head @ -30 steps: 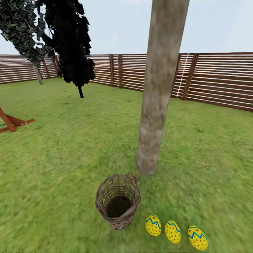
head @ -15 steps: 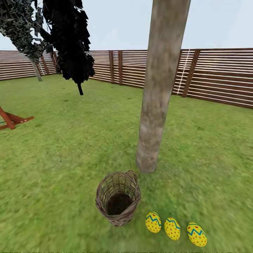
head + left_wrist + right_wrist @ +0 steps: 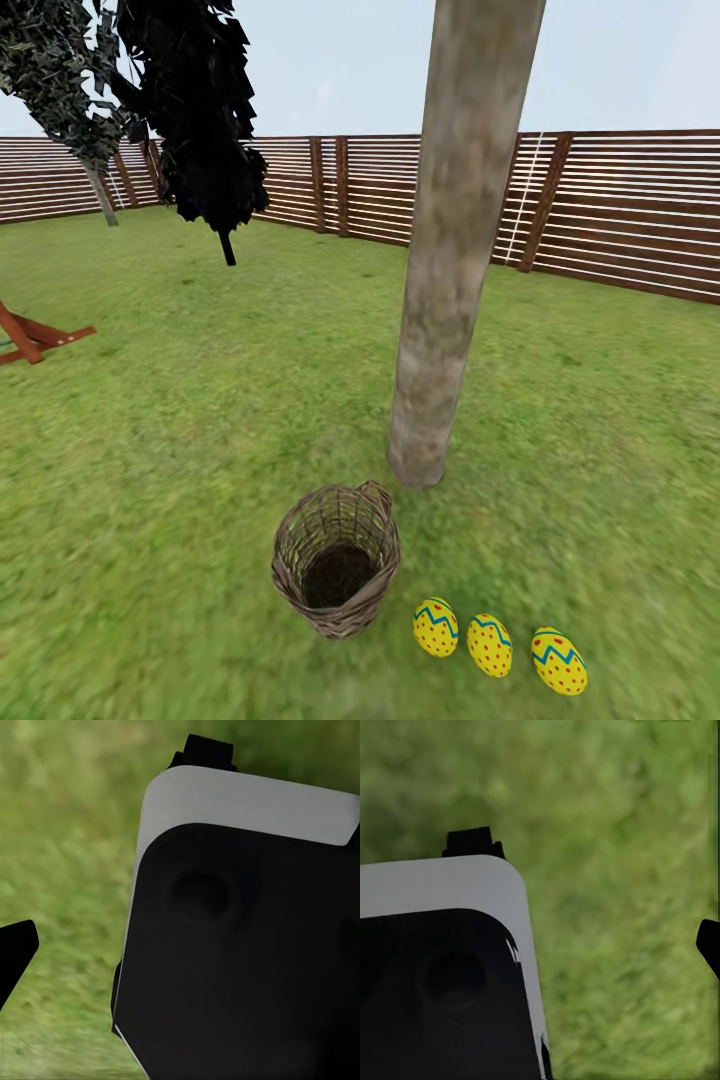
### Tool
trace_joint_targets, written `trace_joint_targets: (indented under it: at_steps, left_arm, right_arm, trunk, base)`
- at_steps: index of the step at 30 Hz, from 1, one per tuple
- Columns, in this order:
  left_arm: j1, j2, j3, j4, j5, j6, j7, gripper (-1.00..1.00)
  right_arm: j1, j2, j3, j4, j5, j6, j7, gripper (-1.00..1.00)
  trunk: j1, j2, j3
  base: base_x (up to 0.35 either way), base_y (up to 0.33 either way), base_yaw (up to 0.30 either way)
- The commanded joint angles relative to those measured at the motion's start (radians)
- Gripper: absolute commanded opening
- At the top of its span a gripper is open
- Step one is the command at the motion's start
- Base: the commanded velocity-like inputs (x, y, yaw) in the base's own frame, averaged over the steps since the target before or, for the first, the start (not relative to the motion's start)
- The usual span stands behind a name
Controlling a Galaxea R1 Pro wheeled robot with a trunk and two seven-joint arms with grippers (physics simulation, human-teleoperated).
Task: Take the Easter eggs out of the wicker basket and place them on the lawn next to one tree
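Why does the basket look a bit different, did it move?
No. The wicker basket keeps its place beside the tree and the Easter eggs; the camera tilted.

Even, bright daylight; no cast shadows, no glare. Lawn (image 3: 180, 420) soft and smeared toward the lower edge. Both wrist views heavily blurred, grass out of focus.

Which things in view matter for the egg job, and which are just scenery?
Job: three Easter eggs on the lawn; wicker basket, no egg visible inside; thick tree just behind them.

Scenery: slatted fence, black-foliage tree, red wooden frame.
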Motion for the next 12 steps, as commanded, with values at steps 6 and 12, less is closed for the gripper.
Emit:
trace_joint_targets:
  at_steps: [6, 12]
  left_arm:
    - [0.000, 0.001, -0.007, -0.004, 0.008, 0.004, 0.008, 1.00]
    - [0.000, 0.001, -0.007, -0.004, 0.008, 0.004, 0.008, 1.00]
  right_arm:
    - [-0.002, 0.005, -0.009, -0.010, 0.011, -0.041, -0.004, 1.00]
    - [0.000, 0.005, -0.008, 0.006, 0.011, -0.048, -0.003, 1.00]
  trunk:
    - [0.000, 0.000, -0.001]
    - [0.000, 0.000, -0.001]
  base:
    - [0.000, 0.000, 0.000]
    - [0.000, 0.000, 0.000]
